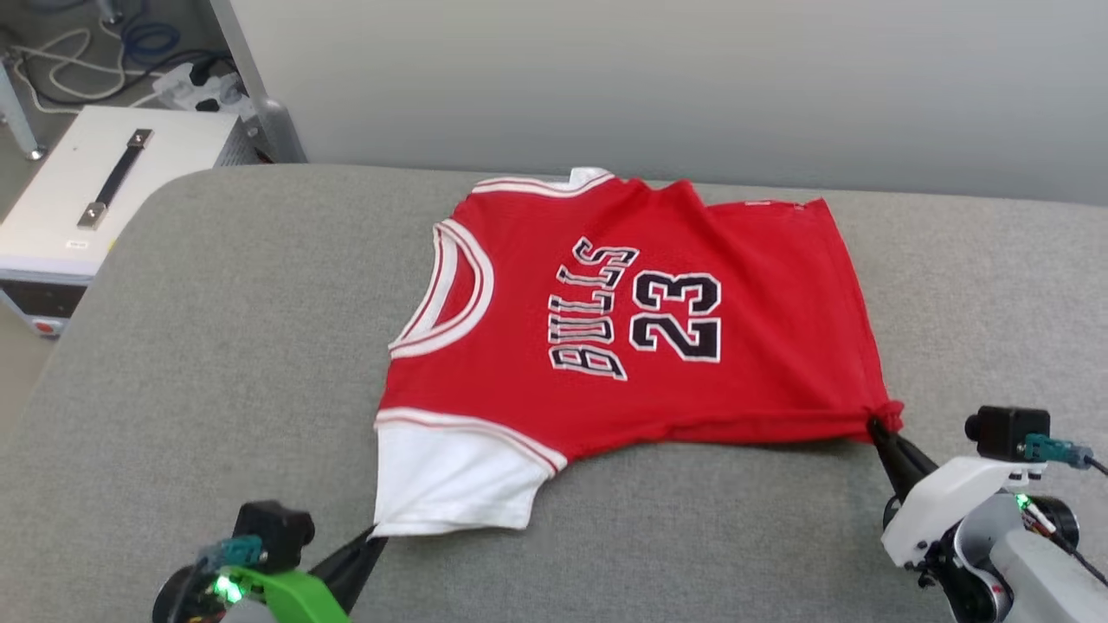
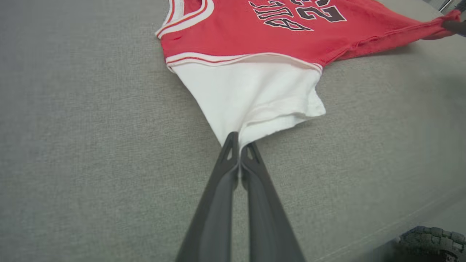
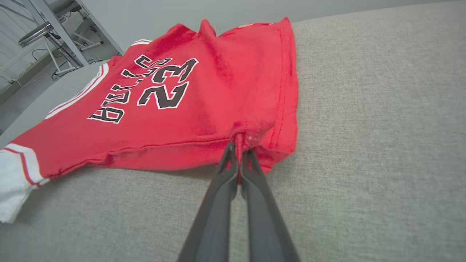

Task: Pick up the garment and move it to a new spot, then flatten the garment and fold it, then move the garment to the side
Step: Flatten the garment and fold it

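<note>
Currently: garment (image 1: 623, 320), red jersey with white sleeves, spread mid-surface (image 1: 216, 346), reaching toward the far edge. Thin, soft, light; likely to stretch and bunch. Left tool (image 2: 238, 140) clamped on its white sleeve corner, right tool (image 3: 238, 145) on its red hem corner: sensible holds.

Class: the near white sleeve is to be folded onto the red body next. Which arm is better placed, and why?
Left, probably. The left gripper is shut on a corner of the white sleeve; the right gripper pinches the red hem corner of the garment, away from that sleeve.
</note>
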Controlling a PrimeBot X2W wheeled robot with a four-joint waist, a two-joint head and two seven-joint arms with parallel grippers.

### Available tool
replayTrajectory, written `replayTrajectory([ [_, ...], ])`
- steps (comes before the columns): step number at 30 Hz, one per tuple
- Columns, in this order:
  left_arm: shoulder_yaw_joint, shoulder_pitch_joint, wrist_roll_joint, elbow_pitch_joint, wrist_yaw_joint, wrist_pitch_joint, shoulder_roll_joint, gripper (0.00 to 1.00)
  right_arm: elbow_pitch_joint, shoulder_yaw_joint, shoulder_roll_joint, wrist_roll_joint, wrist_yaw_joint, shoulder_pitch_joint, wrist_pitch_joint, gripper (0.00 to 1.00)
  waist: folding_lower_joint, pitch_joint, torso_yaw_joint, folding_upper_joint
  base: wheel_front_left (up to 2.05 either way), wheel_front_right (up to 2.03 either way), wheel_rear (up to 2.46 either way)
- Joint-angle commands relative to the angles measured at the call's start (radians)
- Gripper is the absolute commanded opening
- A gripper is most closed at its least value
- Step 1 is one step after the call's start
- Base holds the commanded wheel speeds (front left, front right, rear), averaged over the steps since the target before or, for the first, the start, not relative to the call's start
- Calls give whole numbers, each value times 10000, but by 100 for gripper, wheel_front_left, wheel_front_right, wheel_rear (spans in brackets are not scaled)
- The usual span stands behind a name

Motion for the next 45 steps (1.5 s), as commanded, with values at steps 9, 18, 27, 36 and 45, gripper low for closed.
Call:
replayTrajectory([
  [9,1,1923,-1101,-1920,103,1025,1106,0,-1156,365,-779,706,-17,1558,801,0,1,-1179,-341,0,0,0,0],
  [18,-54,3175,-2446,-3148,-51,1751,1869,0,-2952,304,-1944,1345,-17,3261,2360,0,1,-1422,-404,0,0,0,0],
  [27,496,3017,-2509,-3508,-71,1165,2112,0,-4416,-763,-2404,1143,-17,4135,2930,0,1,-1255,-487,0,0,0,0],
  [36,767,1217,-2125,-3536,-116,1158,1888,0,-5496,-2230,-2181,254,-17,3805,3814,0,1,-506,-581,0,0,0,0],
  [45,674,-1104,-1856,-2251,-191,1681,1496,0,-5709,-2747,-1531,-753,-17,2435,5055,0,1,800,-782,0,0,0,0],
])
